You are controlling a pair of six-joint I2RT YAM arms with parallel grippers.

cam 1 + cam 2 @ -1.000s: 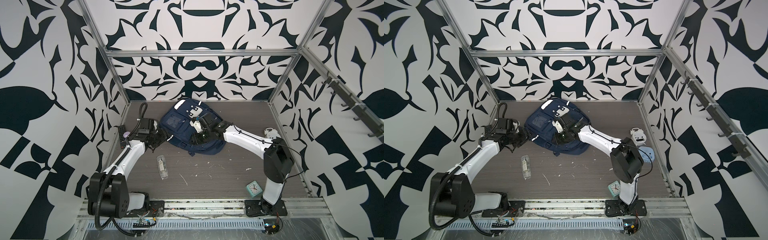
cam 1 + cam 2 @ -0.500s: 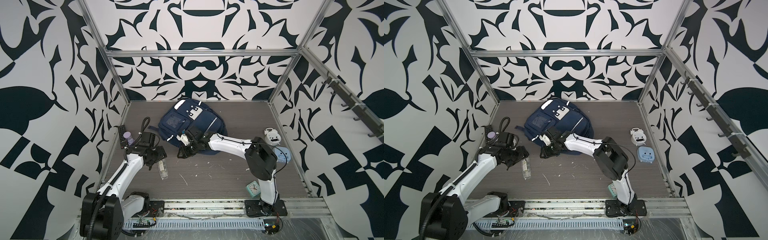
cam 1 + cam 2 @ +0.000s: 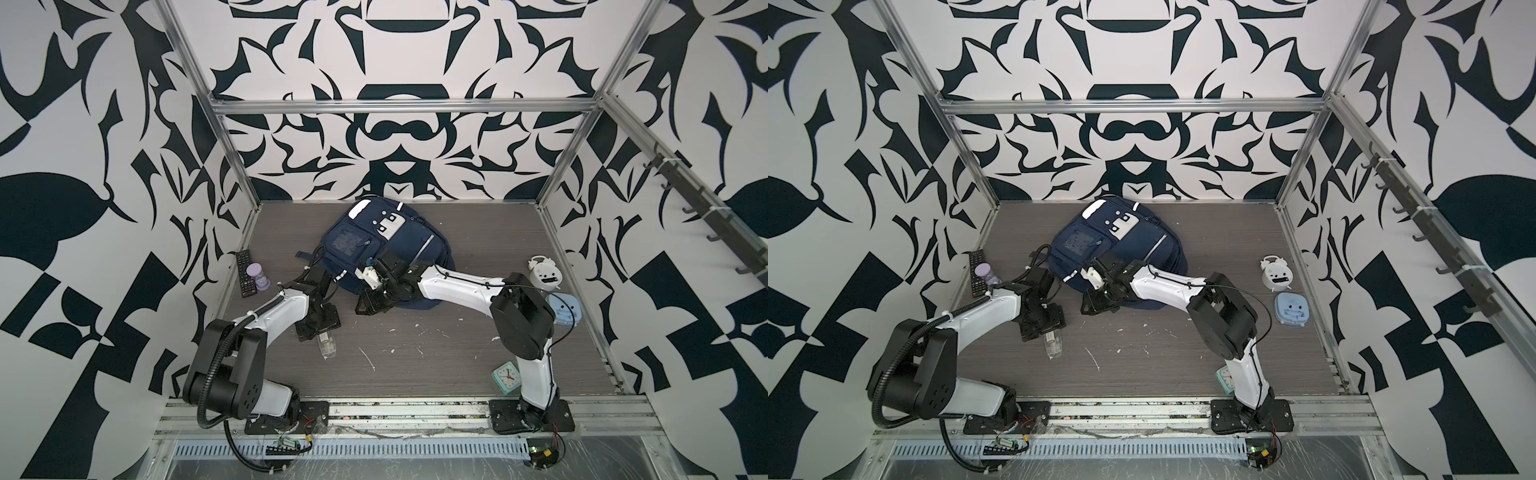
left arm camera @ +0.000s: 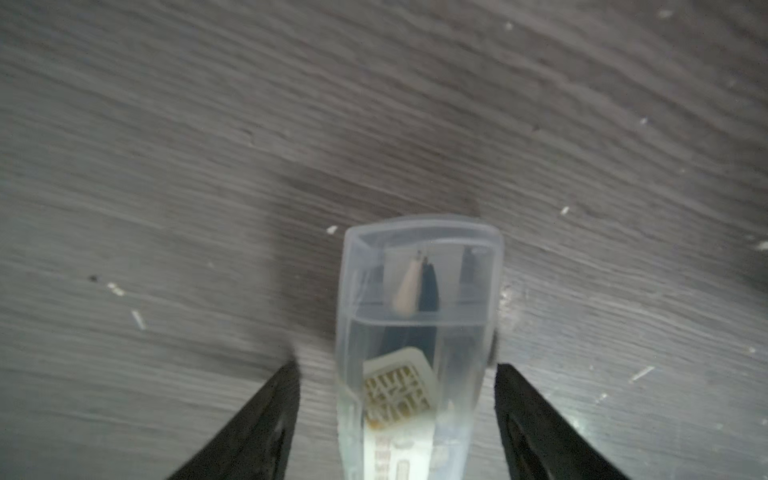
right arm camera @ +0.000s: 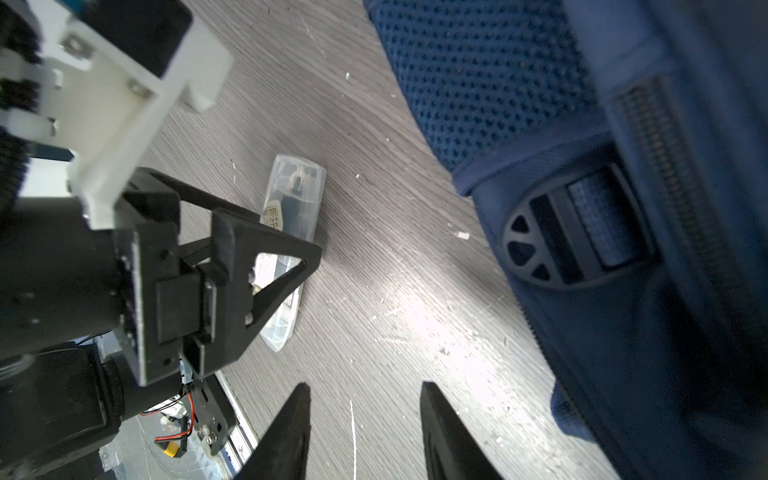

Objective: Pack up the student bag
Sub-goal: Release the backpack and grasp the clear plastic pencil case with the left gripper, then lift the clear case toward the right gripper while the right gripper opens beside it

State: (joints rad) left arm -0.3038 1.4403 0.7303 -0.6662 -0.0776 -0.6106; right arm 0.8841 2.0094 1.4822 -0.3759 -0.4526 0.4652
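The student bag (image 3: 405, 245) lies flat at the back-middle of the table (image 3: 436, 361), close to the rear wall, with its front pockets and white patch facing up in both top views (image 3: 1138, 245).

It looks like soft, floppy fabric. I would expect it to sag and fold rather than hold its shape, and to slide on the smooth tabletop when pushed. It is probably bulky rather than heavy, though I cannot tell what is inside or whether the main opening is unzipped. Smooth cloth panels give 2 narrow jaws little to bite on. The firmer parts are better holds:
- the plastic buckle (image 5: 577, 245) and its webbing
- the zip (image 5: 665, 166) line
- the edge of the mesh padding (image 5: 478, 83)

Lifting 1 edge would likely need the other arm to pin the bag down.

The right gripper (image 5: 365, 386) hovers just beside the bag's near edge. Its jaws are partly apart, with only bare table between them and nothing held.

The left gripper (image 4: 397, 365) is well apart from the bag, low over a clear case (image 4: 419, 311) lying on the table. Its jaws are spread wide and straddle the case with a gap on each side — not gripping it. The case looks hard, slick and light, so a squeeze across its narrow sides seems safest.
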